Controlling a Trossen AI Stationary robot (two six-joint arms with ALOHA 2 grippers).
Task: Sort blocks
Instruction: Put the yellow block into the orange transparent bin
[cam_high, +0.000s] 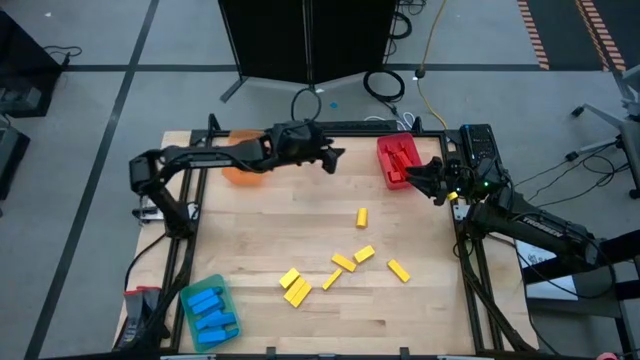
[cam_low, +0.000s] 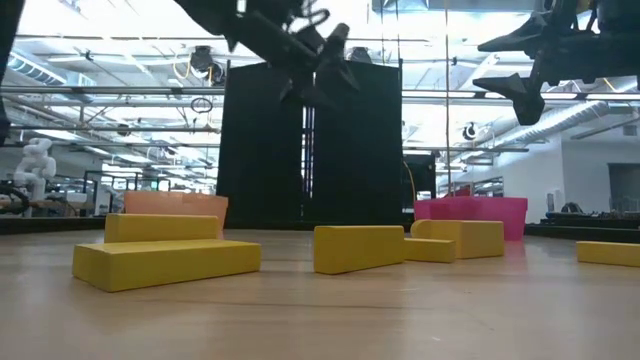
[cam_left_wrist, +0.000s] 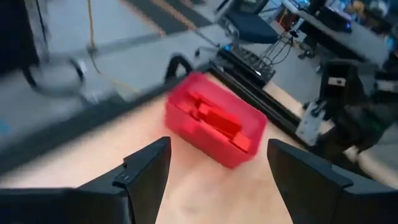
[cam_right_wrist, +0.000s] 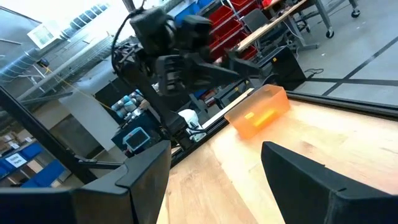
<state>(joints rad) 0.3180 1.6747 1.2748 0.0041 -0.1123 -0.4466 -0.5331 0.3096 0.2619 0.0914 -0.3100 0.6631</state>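
Observation:
Several yellow blocks lie flat on the wooden table, scattered from its middle toward the near edge, and show close up in the low view. Red blocks fill the red tray at the far right. Blue blocks lie in the green tray at the near left corner. My left gripper hangs open and empty above the far middle of the table, pointing at the red tray. My right gripper waits open and empty just right of the red tray, raised above the table.
An orange tray stands at the far left, partly under my left arm; the right wrist view shows something yellow inside it. Black frame rails run along the table's left, right and far edges. Bare wood lies between the yellow blocks and the far trays.

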